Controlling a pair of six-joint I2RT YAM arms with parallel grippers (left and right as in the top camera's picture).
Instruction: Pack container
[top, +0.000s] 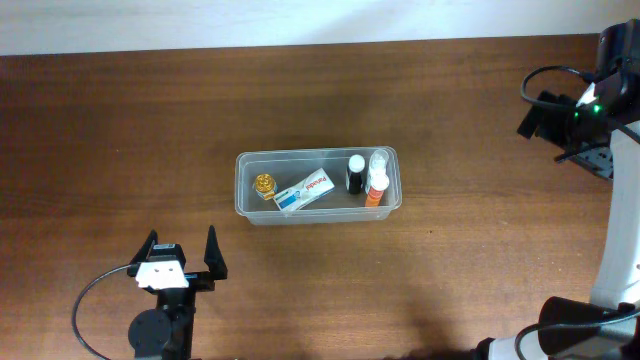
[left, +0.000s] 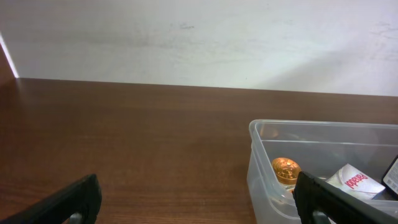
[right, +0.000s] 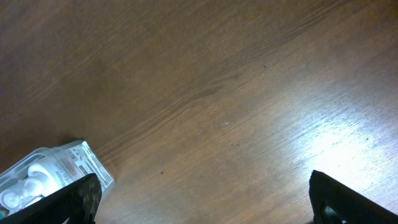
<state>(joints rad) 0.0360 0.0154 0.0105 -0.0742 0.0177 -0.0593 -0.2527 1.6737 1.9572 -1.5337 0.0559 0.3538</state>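
The clear plastic container (top: 243, 198) stands mid-table. Inside it lie a small gold-capped jar (top: 264, 185), a white and blue box (top: 303, 191), a black bottle (top: 355, 173) and an orange and white bottle (top: 376, 183). My left gripper (top: 180, 262) is open and empty near the front left, short of the container's left end. In the left wrist view the container (left: 261, 165) sits at the right, with the gold jar (left: 285, 169) inside. My right gripper (top: 548, 112) is open and empty at the far right. The right wrist view shows a container corner (right: 74, 163) at lower left.
The brown wooden table (top: 120, 130) spreads around the container. A pale wall (left: 199, 37) runs along the table's far edge. The right arm's base and cables (top: 600, 320) stand at the right edge.
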